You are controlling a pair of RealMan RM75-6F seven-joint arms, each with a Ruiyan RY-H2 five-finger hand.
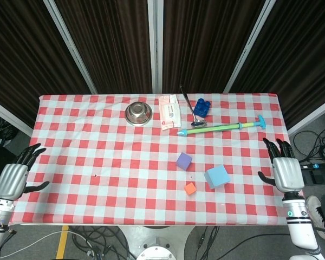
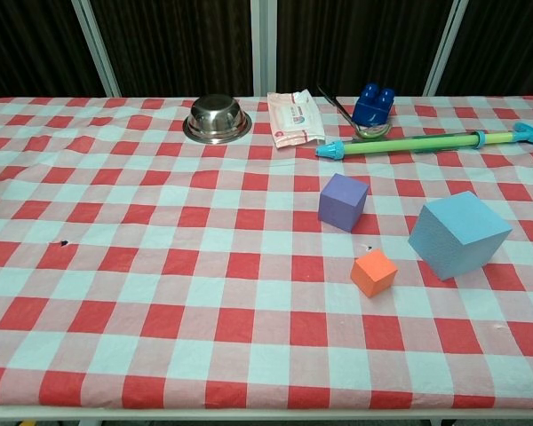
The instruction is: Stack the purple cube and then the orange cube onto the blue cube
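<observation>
The left robot hand (image 1: pixel 12 180) sits off the surface's (image 1: pixel 97 157) left edge, fingers spread, holding nothing. The right robot hand (image 1: pixel 284 172) sits off the right edge, likewise spread and empty. The purple cube (image 1: pixel 184 161), orange cube (image 1: pixel 190 188) and blue cube (image 1: pixel 216 177) lie near one another, apart, unstacked.

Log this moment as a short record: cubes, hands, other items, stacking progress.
purple cube: on the cloth, apart from the others
orange cube: on the cloth, nearest the front edge
blue cube: on the cloth, nothing on it
left hand: at the table's left edge, holding nothing
right hand: at the right edge, holding nothing
other items: steel bowl
stacking: not begun
</observation>
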